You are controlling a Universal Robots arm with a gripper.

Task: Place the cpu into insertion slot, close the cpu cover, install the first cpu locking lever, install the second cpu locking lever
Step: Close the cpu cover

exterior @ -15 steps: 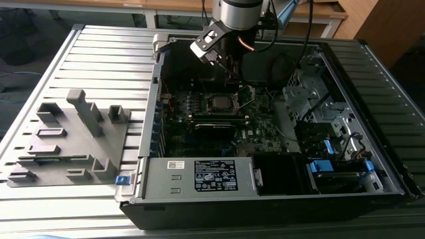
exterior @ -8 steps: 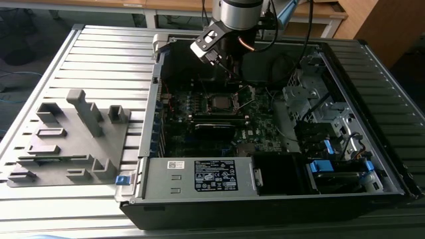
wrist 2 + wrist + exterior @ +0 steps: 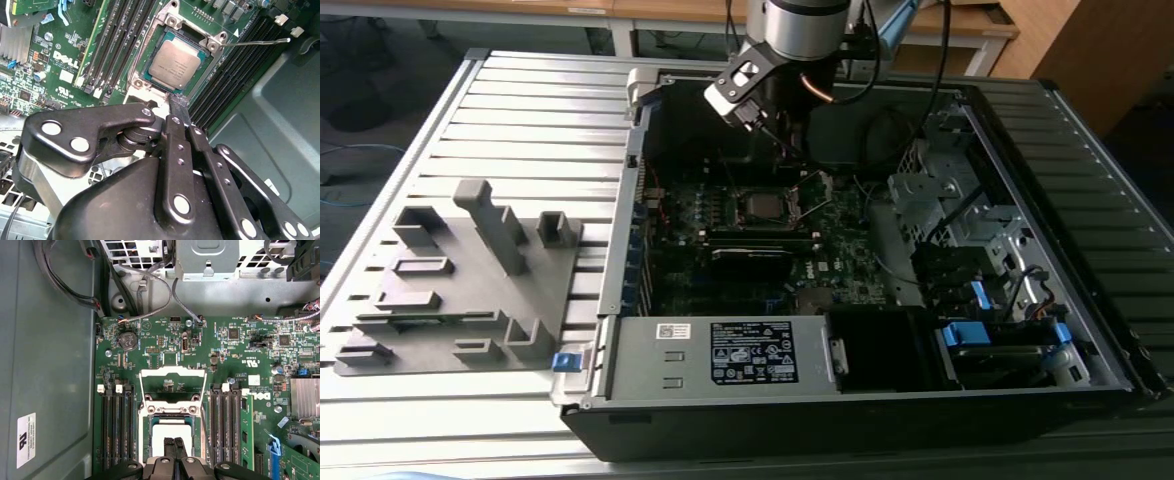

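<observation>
Exterior view: the claw [image 3: 790, 155] hangs inside the case [image 3: 1067, 380], above the cpu [image 3: 761, 207]. Second wrist view: the cpu sits in the slot [image 3: 148, 77], and the claw is pinched narrow and empty at its edge. First wrist view: the cover [image 3: 172, 372] stands open.

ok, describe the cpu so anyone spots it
Inside the open computer case lies the green motherboard. Between its banks of long black memory slots sits the insertion slot. The cpu is the flat silver square in it; its neighbours are dark and narrow.
</observation>
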